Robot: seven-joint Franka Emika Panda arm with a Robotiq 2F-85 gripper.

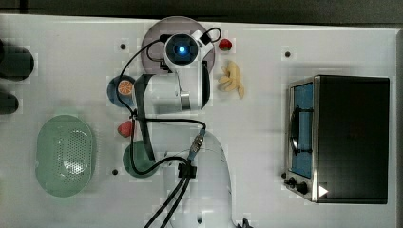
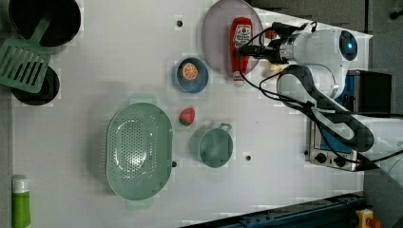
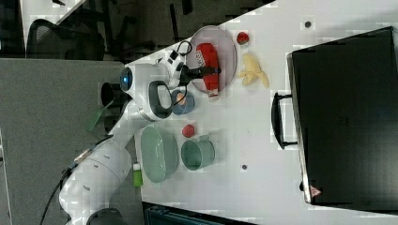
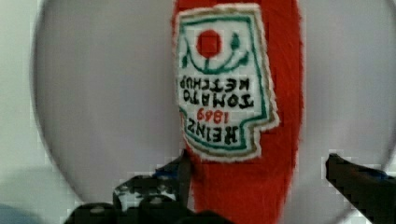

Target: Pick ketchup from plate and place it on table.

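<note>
Ketchup (image 4: pixel 243 116) lies flat on the plate (image 4: pixel 102 93), label up, directly under the hand (image 4: pixel 261 172). In the wrist view one finger (image 4: pixel 184 172) sits right against one long edge of the bottle and the other finger (image 4: pixel 359 179) stands clear of the opposite edge, so the hand is open and straddles the red body just below the printed label. In the left view the hand (image 2: pixel 244 50) hangs over the middle of the bottle (image 2: pixel 239 33), whose red base end reaches over the plate's rim (image 2: pixel 214 28) towards the blue dish with the orange slice (image 2: pixel 190 75).

The step in hand, as I judge it, is the grasp. To do it well, the hand should shift slightly across the bottle so the body is centred between the fingers; as it stands, the nearer finger would push first and could skid the bottle over the smooth plate. It should go low enough to catch the widest part of the body, yet stop short of scraping the plate. The surface looks soft and fuzzy, so a firm squeeze may be needed. Gripping near mid-length should keep the bottle from drooping when lifted.

For the placing, bare desk (image 2: pixel 119 71) lies beyond the plate's edge; the strawberry (image 1: pixel 225 44) and banana (image 1: pixel 231 80) sit close beside the plate and are best avoided.
</note>
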